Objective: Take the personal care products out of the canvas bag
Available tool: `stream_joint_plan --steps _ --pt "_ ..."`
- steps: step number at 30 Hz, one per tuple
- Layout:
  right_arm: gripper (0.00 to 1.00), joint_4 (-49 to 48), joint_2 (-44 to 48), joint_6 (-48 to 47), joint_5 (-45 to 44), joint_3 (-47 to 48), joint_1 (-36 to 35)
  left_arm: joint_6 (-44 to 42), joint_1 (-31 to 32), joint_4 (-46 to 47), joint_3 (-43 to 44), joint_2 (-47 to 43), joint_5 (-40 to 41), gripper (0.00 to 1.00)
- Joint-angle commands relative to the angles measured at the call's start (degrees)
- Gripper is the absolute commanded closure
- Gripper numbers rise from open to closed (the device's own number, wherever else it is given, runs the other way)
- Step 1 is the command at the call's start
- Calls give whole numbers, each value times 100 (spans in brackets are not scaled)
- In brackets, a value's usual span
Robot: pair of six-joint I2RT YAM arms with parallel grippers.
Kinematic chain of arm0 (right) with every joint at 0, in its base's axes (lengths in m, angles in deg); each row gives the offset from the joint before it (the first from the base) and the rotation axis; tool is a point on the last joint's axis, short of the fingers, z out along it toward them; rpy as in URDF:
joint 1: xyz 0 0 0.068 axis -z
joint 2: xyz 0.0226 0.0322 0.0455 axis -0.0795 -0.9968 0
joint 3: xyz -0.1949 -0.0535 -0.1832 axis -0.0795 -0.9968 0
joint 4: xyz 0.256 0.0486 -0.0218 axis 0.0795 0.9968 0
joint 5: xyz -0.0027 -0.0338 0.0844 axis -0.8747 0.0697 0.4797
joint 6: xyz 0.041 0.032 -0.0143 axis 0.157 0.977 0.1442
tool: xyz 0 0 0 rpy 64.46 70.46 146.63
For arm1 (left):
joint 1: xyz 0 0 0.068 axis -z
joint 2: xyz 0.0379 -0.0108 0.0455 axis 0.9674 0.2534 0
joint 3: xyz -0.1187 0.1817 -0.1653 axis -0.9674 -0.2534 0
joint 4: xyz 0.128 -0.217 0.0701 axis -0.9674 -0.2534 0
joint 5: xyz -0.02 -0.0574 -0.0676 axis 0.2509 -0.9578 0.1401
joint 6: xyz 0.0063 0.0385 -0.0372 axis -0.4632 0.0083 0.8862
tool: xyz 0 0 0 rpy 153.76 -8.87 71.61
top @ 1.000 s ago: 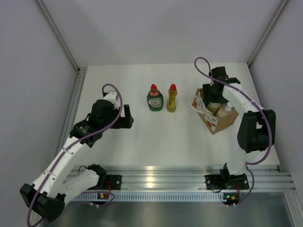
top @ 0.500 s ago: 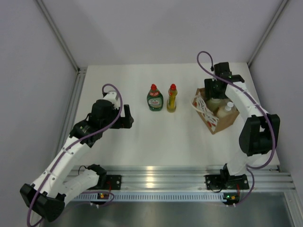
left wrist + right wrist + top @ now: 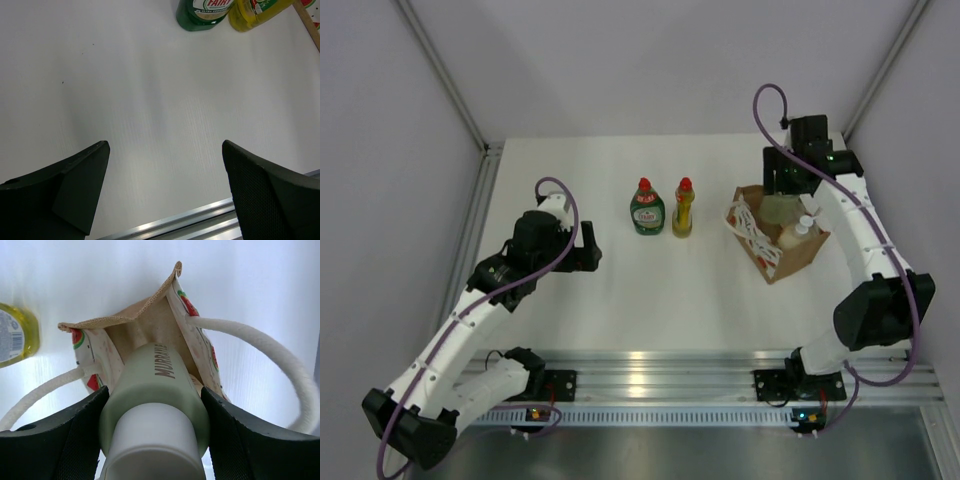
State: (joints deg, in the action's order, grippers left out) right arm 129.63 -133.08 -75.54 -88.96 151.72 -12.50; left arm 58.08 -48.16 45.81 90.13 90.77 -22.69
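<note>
The tan canvas bag [image 3: 788,255] stands at the right of the table, its white rope handles [image 3: 752,235] hanging over the left side. My right gripper [image 3: 781,203] hovers above its mouth, shut on the cream cylinder with white lid [image 3: 155,390]. The cylinder's lower end is still inside the bag's mouth [image 3: 145,320]. The peach pump bottle [image 3: 799,231] sits in the bag. The green bottle [image 3: 647,208] and the slim yellow bottle [image 3: 683,209] stand upright on the table's middle. My left gripper [image 3: 590,247] is open, left of them, holding nothing.
An aluminium rail [image 3: 720,372] runs along the near edge by the arm bases. Grey walls close in both sides and the back. In the left wrist view the green bottle [image 3: 205,12] and the yellow one [image 3: 255,10] lie ahead beyond bare white tabletop [image 3: 150,100].
My right arm has risen and drawn back toward the far right, lifting the cream cylinder partly out of the bag. The left arm and the two standing bottles have not moved.
</note>
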Motion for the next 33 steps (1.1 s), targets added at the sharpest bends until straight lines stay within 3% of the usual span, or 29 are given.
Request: stream_joint_plan --steps 1,18,25,33 --pt "100 -72 580 56 8 778 83 -3 9 291 -3 -121 86 2" --pt "100 377 212 -15 816 2738 -339 199 -96 291 -12 -771 974 2" --pt "100 421 0 -164 650 2950 -1505 216 -123 291 -3 -806 1106 2" --pt "100 -18 -404 -138 535 2934 -3019 401 -290 238 -21 -1175 1895 2"
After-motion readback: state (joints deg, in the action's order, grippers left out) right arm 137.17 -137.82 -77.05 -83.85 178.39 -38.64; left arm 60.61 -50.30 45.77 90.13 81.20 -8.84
